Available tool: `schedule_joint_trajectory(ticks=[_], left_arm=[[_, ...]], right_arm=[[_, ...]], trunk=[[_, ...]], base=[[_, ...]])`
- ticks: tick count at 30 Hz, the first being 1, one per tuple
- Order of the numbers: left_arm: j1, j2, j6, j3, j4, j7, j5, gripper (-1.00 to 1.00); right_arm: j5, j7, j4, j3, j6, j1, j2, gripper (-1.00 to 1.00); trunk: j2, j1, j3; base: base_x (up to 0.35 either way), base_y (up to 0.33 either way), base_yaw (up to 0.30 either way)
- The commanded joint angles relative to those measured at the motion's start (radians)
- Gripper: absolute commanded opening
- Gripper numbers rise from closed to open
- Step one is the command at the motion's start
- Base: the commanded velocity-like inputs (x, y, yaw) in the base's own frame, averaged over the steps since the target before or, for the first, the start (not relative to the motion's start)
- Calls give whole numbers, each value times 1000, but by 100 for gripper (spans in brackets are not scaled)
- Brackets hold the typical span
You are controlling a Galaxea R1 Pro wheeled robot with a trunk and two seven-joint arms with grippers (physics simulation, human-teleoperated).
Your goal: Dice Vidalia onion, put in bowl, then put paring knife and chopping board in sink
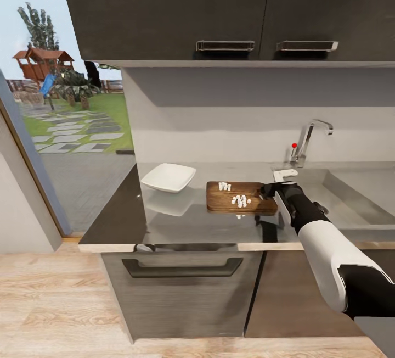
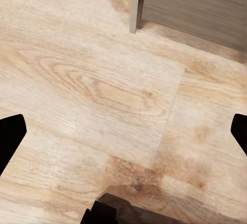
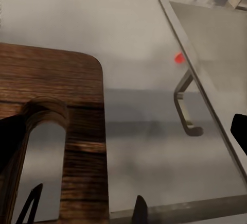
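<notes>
The chopping board [image 1: 241, 197] lies on the worktop [image 1: 115, 215] between the bowl [image 1: 168, 177] and the sink [image 1: 356, 193], diced onion [image 1: 240, 200] on it. The right hand [image 1: 272, 189], fingers apart, sits at the board's slotted end. Grip there firmly and tip slowly toward the bowl. The left hand [image 2: 123, 131] hangs spread over the floor.
</notes>
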Motion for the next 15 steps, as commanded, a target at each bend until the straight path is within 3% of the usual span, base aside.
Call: schedule_joint_trajectory(ticks=[1, 7, 11, 15], left_arm=[[-2, 0, -6, 1, 4, 0, 1, 100], [-2, 0, -6, 1, 4, -1, 1, 100], [-2, -1, -5, 1, 5, -5, 0, 100], [-2, -10, -6, 0, 1, -7, -2, 100]], right_arm=[[8, 3, -2, -2, 5, 0, 0, 100], [7, 7, -2, -1, 5, 0, 0, 100], [9, 10, -15, 0, -5, 19, 23, 100], [10, 7, -18, 2, -11, 23, 25, 100]], trunk=[[-1, 0, -1], [-1, 0, -1], [-1, 0, -1], [-1, 0, -1]], base=[[0, 0, 0], [0, 0, 0], [0, 0, 0], [0, 0, 0]])
